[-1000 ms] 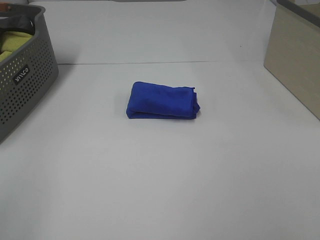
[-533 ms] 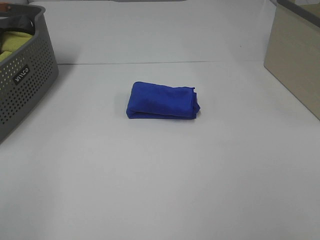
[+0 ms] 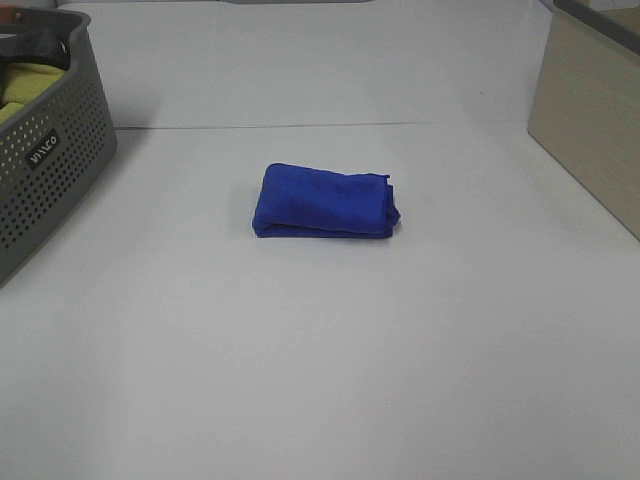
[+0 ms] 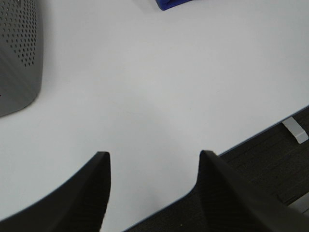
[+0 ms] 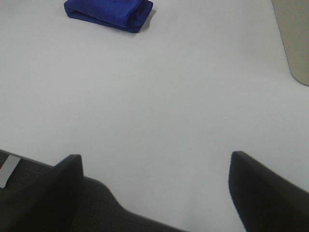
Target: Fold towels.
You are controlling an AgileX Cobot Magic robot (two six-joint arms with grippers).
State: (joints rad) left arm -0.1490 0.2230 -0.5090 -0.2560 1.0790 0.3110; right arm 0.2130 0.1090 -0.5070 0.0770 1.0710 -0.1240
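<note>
You had the blue towel (image 3: 326,201) lying folded into a compact rectangle near the middle of the white table (image 3: 320,350), with bare tabletop on every side of it. To its left, well apart, stood the grey perforated basket (image 3: 45,175), its wall reaching the left edge of the overhead view; a yellow-green cloth (image 3: 22,85) showed inside it. To the right, also well apart, the beige box (image 3: 590,125) closed off that side. The stretch of table nearest the camera was open, and neither arm appeared in the overhead view.

Your left gripper (image 4: 153,193) sat back over the table's near edge, its two dark fingers (image 4: 84,198) partly open with nothing between them. That wrist view caught only a sliver of the towel (image 4: 176,4) at the frame's border, plus the basket's rounded corner (image 4: 19,53), and it showed you the table edge with dark floor (image 4: 270,159) beyond, which the overhead camera did not.

Your right gripper (image 5: 154,188) was likewise parted, fingers (image 5: 263,193) far apart and empty, hanging over the near edge. Its camera gave you part of the towel (image 5: 108,12), with the rolled fold facing it, and a corner of the beige box (image 5: 294,38). The towel touched neither gripper.
</note>
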